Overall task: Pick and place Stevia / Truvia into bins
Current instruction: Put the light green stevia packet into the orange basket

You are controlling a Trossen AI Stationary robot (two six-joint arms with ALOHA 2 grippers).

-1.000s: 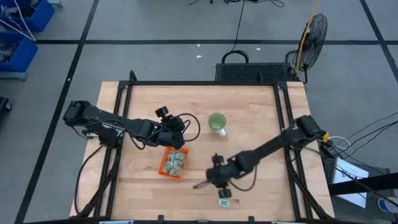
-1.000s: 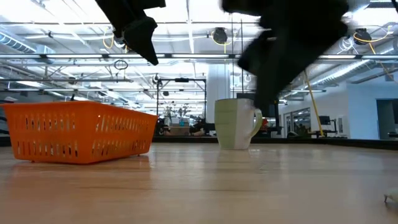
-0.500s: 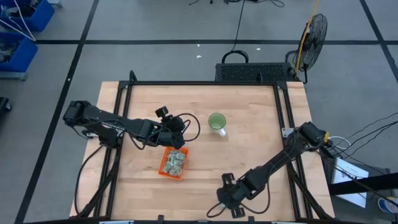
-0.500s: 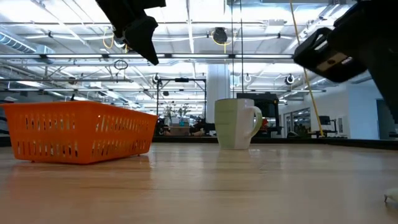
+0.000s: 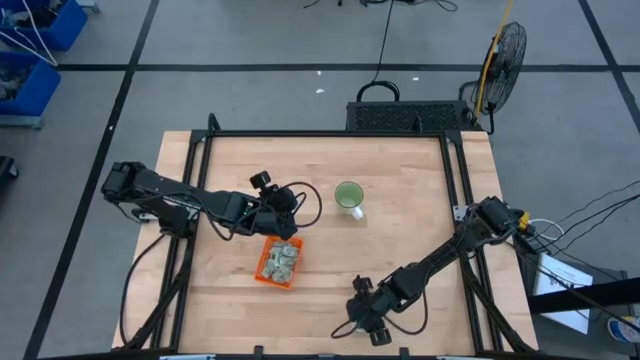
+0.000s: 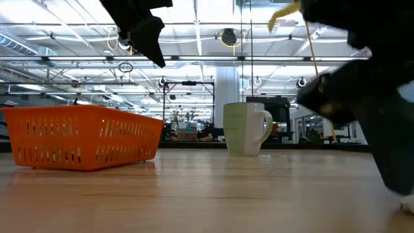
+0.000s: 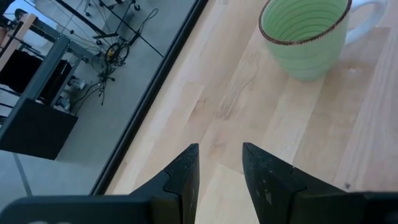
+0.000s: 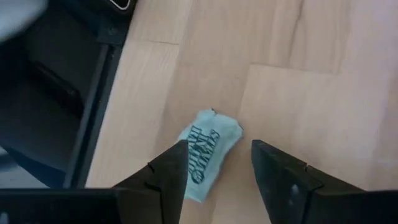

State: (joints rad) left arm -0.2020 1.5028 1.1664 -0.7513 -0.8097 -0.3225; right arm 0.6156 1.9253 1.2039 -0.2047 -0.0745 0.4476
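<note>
Stevia sachet flat on desk, right end effector spread above it, left end effector parted, empty, beside orange basket.

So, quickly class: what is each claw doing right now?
Left claw: open, empty, beside the orange basket.
Right claw: open, holding nothing, over one sachet on the table.

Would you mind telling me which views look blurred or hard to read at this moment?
Low view: the right arm is a dark, motion-smeared mass, while the orange basket and cup are crisp. Right wrist view: the sachet reads clearly between the open fingers. High view: even light.
</note>
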